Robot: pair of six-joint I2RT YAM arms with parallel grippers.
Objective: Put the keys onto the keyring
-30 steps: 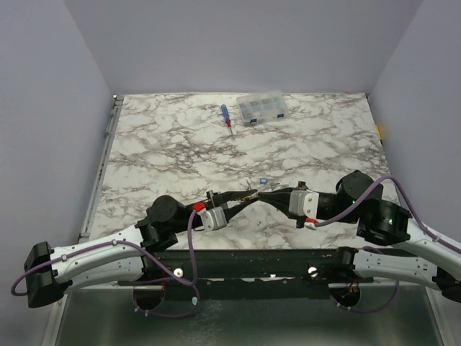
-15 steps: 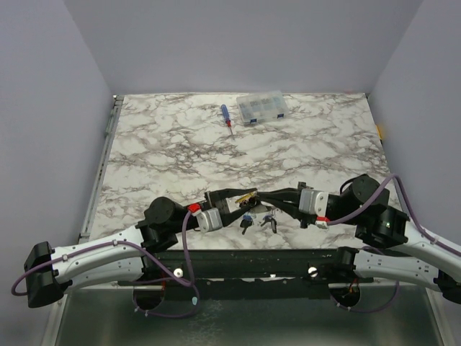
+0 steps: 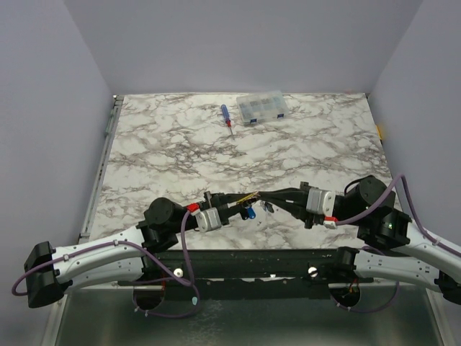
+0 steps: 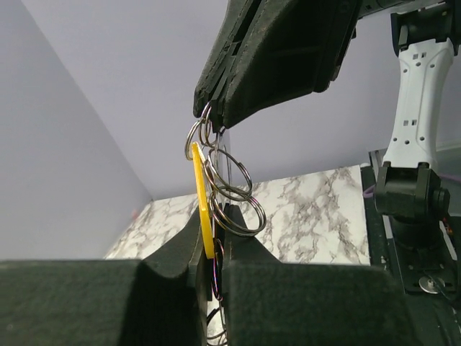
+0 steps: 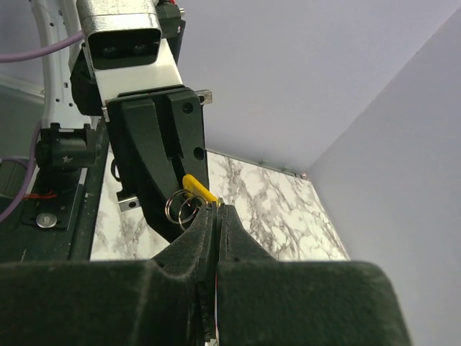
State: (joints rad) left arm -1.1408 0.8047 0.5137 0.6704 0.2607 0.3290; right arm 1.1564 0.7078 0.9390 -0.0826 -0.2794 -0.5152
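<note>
Both grippers meet tip to tip above the table's near middle. My left gripper [image 3: 245, 199] is shut on the yellow key [image 4: 202, 194], its flat head pinched between the foam fingers [image 4: 173, 252] along with a thin ring. Linked metal rings of the keyring [image 4: 234, 198] run up from there to my right gripper [image 4: 213, 121], which is shut on the topmost ring. In the right wrist view the right gripper [image 5: 217, 209] is shut, with the yellow key [image 5: 198, 189] and the rings [image 5: 180, 209] just past its tips. A blue key [image 3: 250, 211] and a black key [image 3: 268, 207] dangle beneath.
A blue-and-red-handled screwdriver [image 3: 226, 117] and a clear plastic compartment box [image 3: 262, 107] lie at the far edge of the marble table [image 3: 166, 151]. Grey walls close in on three sides. A black rail [image 3: 245, 263] runs along the near edge.
Half a second ago the bunch dangled lower beneath the grippers; now it hangs closer under the tips. The right wrist has shifted slightly right. The left jaws closed onto the yellow key.
</note>
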